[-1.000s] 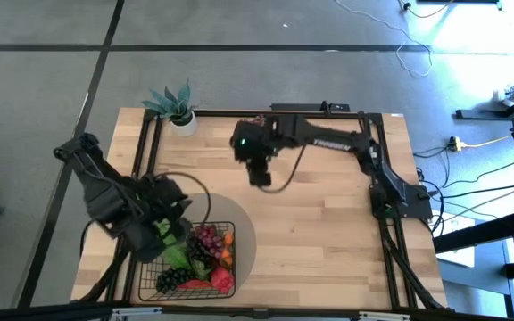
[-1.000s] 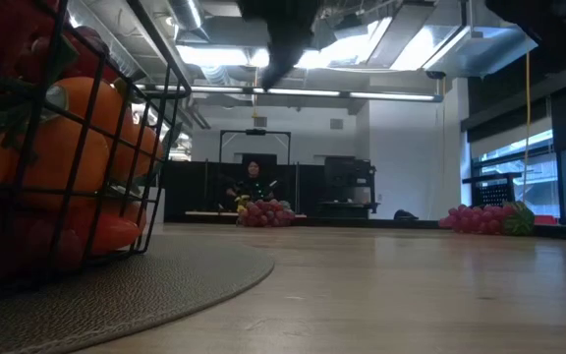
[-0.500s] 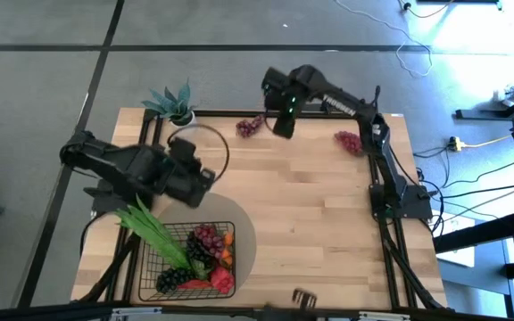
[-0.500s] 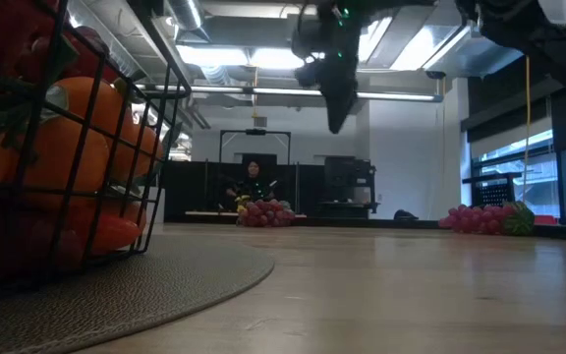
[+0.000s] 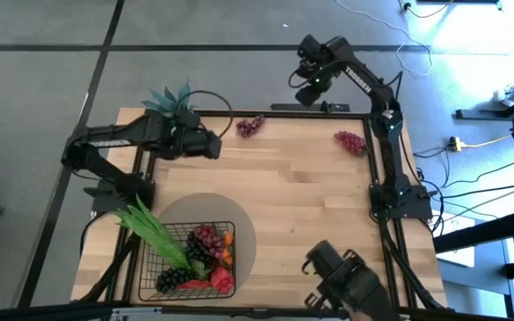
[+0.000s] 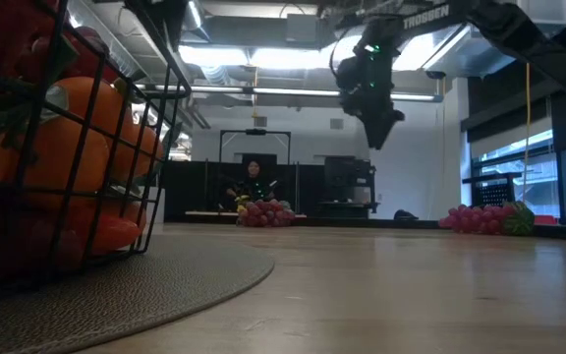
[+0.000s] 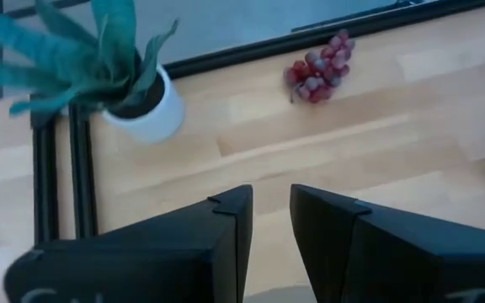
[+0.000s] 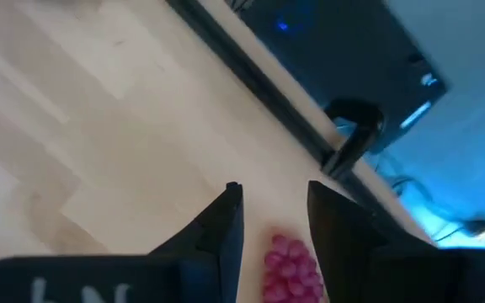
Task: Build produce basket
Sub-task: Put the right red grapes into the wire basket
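The wire basket [image 5: 194,260] stands on a grey round mat near the table's near-left corner. It holds grapes, red and orange produce and long green bean pods [image 5: 154,230] that stick out over its far-left corner. It fills the left of the low view, basket [image 6: 57,147]. My left gripper [image 5: 214,147] hovers open near the far-left corner, empty, left gripper [image 7: 269,202]. My right gripper [image 5: 309,89] is open and raised high over the far edge, right gripper [image 6: 376,123]. Dark red grapes [image 5: 250,126] and pink grapes [image 5: 351,141] lie on the table by the far edge.
A potted teal-leaved plant [image 5: 175,105] stands at the far-left corner, close to my left gripper. A black frame rail [image 7: 251,52] runs along the far edge. A dark bulky thing [image 5: 346,278] shows at the near edge. Bare wood lies across the table's middle and right.
My left gripper has moved from over the basket toward the far edge, up to the plant, leaving the bean pods lying across the basket's far-left corner. My right gripper has swung from the table's far middle out past the far edge. A dark thing has come in at the near edge.
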Controlling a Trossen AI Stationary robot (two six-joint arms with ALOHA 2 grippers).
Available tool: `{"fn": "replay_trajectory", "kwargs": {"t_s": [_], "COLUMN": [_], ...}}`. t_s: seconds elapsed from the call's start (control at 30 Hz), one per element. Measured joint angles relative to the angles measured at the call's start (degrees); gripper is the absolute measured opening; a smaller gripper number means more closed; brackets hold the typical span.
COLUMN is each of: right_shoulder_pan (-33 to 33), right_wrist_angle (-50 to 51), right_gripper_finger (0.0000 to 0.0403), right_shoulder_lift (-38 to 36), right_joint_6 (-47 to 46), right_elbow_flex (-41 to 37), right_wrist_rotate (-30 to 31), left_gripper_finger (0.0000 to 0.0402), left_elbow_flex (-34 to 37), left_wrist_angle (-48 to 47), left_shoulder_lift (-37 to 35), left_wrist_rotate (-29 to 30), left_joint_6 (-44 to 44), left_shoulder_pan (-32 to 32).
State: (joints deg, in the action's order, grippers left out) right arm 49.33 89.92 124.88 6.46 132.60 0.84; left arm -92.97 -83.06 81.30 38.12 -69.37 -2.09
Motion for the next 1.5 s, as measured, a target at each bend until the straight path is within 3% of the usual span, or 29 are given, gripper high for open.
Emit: {"fn": "replay_trajectory", "kwargs": {"t_s": [0.17,0.27,0.53,0.8,1.1,1.5], "right_shoulder_pan": [2.05,1.65,0.59,1.61,1.83,3.19], "right_wrist_angle": [-0.01,0.03,-6.17,-17.99,-28.48,-32.5], "right_gripper_finger": [0.0118,0.0118,0.0118,0.0118,0.0118,0.0118], "right_shoulder_lift": [-2.97,-7.4,-19.11,-21.07,-21.05,-21.05], "right_joint_6": [-0.44,-1.58,-7.52,-12.01,-10.49,-10.36], "right_elbow_flex": [-6.41,-13.26,-35.29,-50.67,-59.82,-65.49], "right_wrist_rotate": [-11.58,-12.64,-3.17,2.47,11.13,11.58], "left_gripper_finger": [0.0071,0.0071,0.0071,0.0071,0.0071,0.0071], "left_elbow_flex": [0.0,0.0,0.0,0.0,0.0,0.0], "left_wrist_angle": [3.95,5.82,9.53,11.26,12.47,13.35], "left_shoulder_lift": [0.0,0.0,0.0,0.0,0.0,0.0], "left_wrist_rotate": [-2.03,-3.89,-6.47,-10.14,-10.24,-10.86], "left_joint_6": [10.24,15.07,24.65,27.96,27.9,27.83], "left_shoulder_pan": [-4.98,-7.69,-11.3,-12.61,-12.58,-12.58]}}
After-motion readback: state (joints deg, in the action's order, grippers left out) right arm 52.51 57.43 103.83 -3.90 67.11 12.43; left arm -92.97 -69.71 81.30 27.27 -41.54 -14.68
